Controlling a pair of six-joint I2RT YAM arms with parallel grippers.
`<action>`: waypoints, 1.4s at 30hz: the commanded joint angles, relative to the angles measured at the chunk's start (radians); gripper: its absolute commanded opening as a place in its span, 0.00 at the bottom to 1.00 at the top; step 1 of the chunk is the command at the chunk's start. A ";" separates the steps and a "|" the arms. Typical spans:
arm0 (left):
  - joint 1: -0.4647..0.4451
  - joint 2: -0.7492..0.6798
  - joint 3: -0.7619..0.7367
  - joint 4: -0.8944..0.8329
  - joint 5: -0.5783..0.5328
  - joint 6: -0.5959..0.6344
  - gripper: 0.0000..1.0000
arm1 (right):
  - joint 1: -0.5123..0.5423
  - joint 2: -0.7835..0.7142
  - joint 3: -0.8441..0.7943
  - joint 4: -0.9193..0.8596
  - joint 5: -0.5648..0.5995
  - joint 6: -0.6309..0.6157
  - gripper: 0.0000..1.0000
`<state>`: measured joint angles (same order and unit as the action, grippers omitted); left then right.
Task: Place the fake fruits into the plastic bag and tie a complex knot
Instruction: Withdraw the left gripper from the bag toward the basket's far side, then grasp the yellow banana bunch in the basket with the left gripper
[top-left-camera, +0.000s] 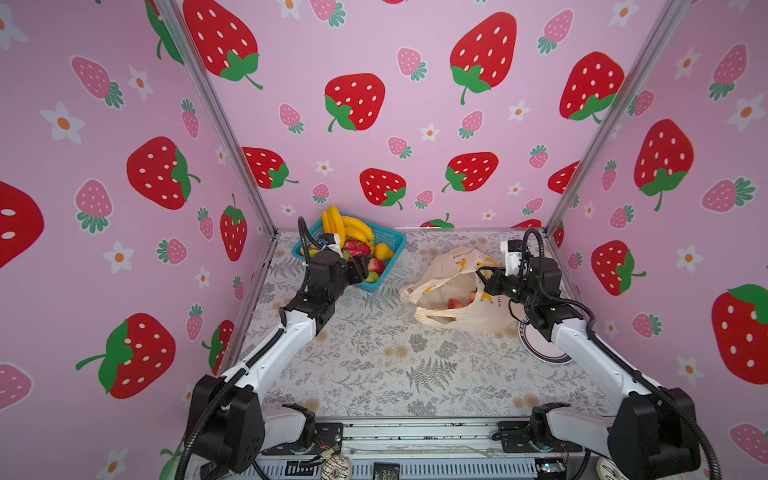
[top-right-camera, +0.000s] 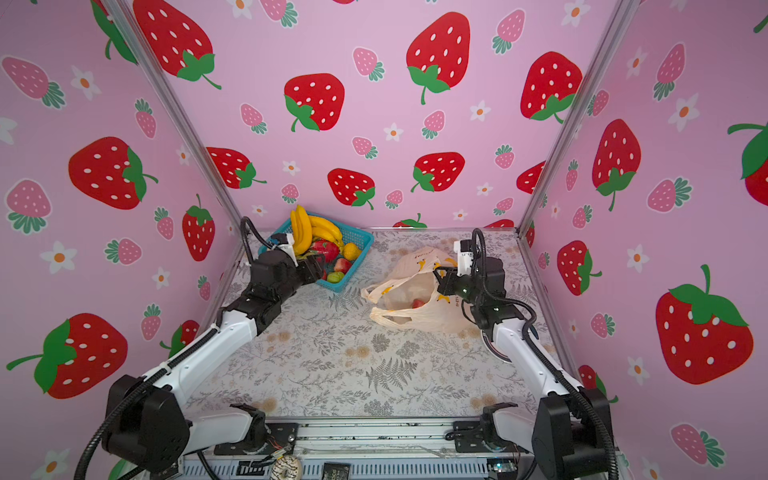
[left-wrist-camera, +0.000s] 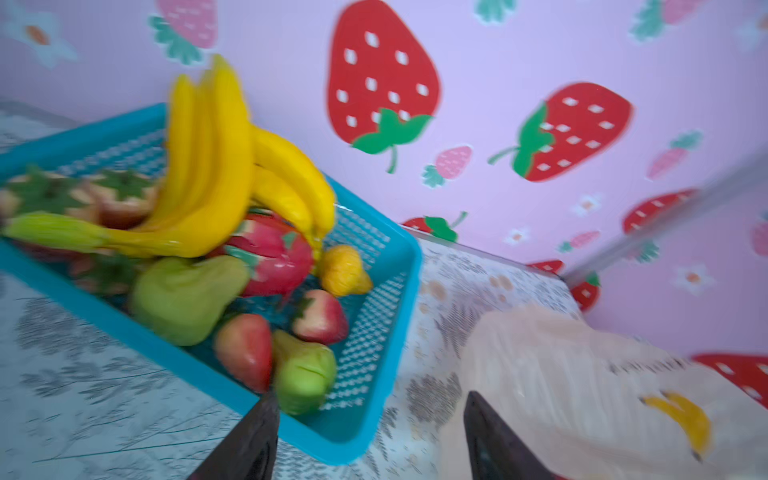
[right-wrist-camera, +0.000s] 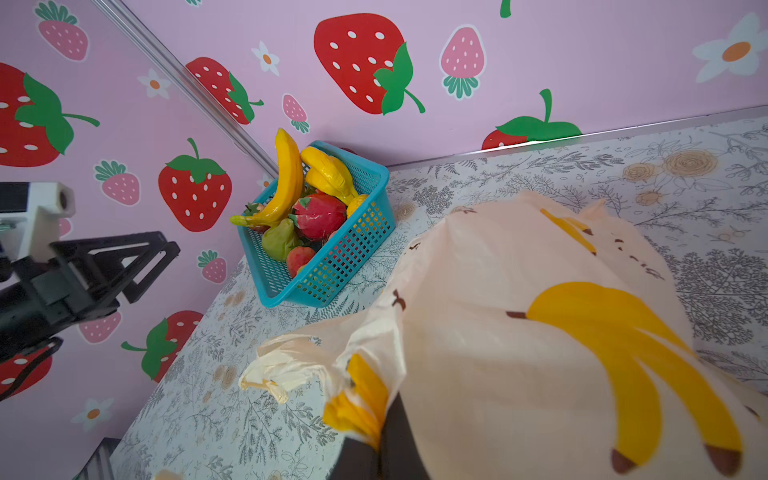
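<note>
A teal basket (left-wrist-camera: 399, 266) is being filled by bananas (left-wrist-camera: 216, 166), a dragon fruit (left-wrist-camera: 278, 266), green pears (left-wrist-camera: 183, 299), strawberries (left-wrist-camera: 320, 316) and a yellow pear (left-wrist-camera: 343, 270), all being blurred. The left gripper (left-wrist-camera: 372, 415) is being held with its fingers (left-wrist-camera: 253, 449) apart, framing the basket's corner. The bag (left-wrist-camera: 561, 374) is being seen just beside the basket, on the table (left-wrist-camera: 83, 395).

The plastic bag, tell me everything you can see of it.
The plastic bag is thin, translucent pale peach with yellow banana prints and dark lettering. It lies crumpled on the table, right of the basket, mouth open toward it, both handle loops untied. A red fruit shows inside. The right gripper pinches its upper edge.
</note>
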<state>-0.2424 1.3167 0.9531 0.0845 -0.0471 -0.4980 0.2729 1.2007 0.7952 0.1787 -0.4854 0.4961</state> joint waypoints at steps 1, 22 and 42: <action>0.108 0.073 0.111 -0.096 -0.060 -0.057 0.72 | 0.003 -0.023 -0.001 0.013 -0.001 -0.013 0.00; 0.364 0.567 0.508 -0.238 0.112 -0.106 0.70 | 0.003 -0.006 0.000 0.022 -0.013 -0.010 0.00; 0.366 0.648 0.542 -0.224 0.247 -0.103 0.40 | 0.003 -0.002 -0.002 0.019 -0.008 -0.014 0.00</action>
<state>0.1211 1.9846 1.5078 -0.1539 0.1795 -0.5991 0.2729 1.1957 0.7952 0.1787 -0.4877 0.4957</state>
